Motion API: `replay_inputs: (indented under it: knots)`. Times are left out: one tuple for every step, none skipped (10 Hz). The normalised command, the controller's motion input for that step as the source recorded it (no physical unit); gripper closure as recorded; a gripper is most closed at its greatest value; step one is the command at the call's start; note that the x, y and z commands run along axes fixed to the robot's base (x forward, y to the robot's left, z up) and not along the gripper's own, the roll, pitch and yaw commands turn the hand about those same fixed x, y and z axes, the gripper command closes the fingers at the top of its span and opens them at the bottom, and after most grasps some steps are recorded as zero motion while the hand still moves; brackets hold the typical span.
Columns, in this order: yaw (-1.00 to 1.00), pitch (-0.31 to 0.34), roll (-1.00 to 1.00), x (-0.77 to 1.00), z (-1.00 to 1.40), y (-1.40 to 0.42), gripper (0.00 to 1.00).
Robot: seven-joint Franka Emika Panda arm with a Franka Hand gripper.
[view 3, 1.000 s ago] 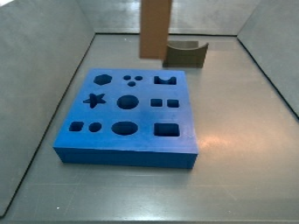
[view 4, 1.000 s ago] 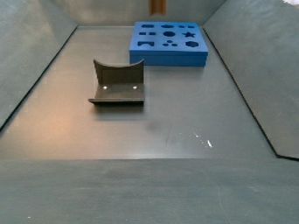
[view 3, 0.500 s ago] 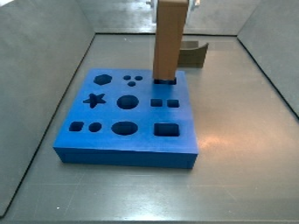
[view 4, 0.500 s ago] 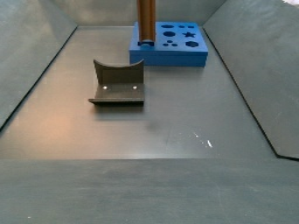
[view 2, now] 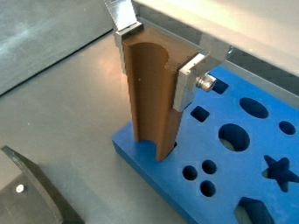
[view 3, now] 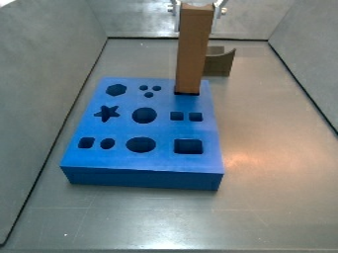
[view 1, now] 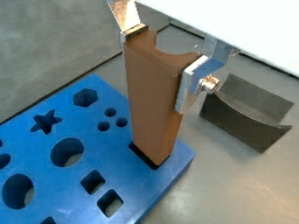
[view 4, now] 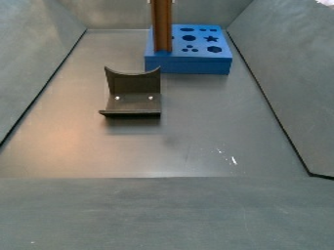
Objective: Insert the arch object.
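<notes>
- End effector [view 1: 162,54] clamped on upper part of tall, slim brown wood-coloured arch object [view 1: 156,105], flat silver fingers [view 2: 187,83] pressed against opposite plain sides in both wrist views.
- Arch object standing upright, lower end at the mouth of a corner hole of thick blue foam-like board with shaped cut-outs [view 3: 132,168]; not yet seated, whether it has entered at all hard to judge.
- Same block seen in a side view [view 4: 160,26] rising from board's near corner [view 4: 196,61].
- Short dark grey block with scooped curved top [view 4: 132,94] lying well apart on grey counter [view 4: 196,137], untouched.
- Likely stiff and light, smooth-sided, so prone to slipping or tilting if squeezed off-centre; best held high on flat faces, as now, kept vertical while pressed down.
</notes>
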Motion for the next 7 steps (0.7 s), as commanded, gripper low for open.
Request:
replay_inputs:
  knots:
    - [-0.06,-0.156,-0.23,0.0,-0.39,0.0,1.0]
    - [0.0,-0.136,-0.21,-0.06,-0.34,0.0,1.0]
    - [0.0,-0.13,-0.23,-0.15,-0.29,0.0,1.0]
    - [0.0,-0.137,-0.24,-0.18,-0.25,0.0,1.0]
    - [0.0,-0.134,-0.24,-0.14,-0.23,0.0,1.0]
    - [0.0,-0.136,-0.18,-0.09,-0.22,0.0,1.0]
    - [0.0,-0.13,-0.17,-0.01,-0.24,0.0,1.0]
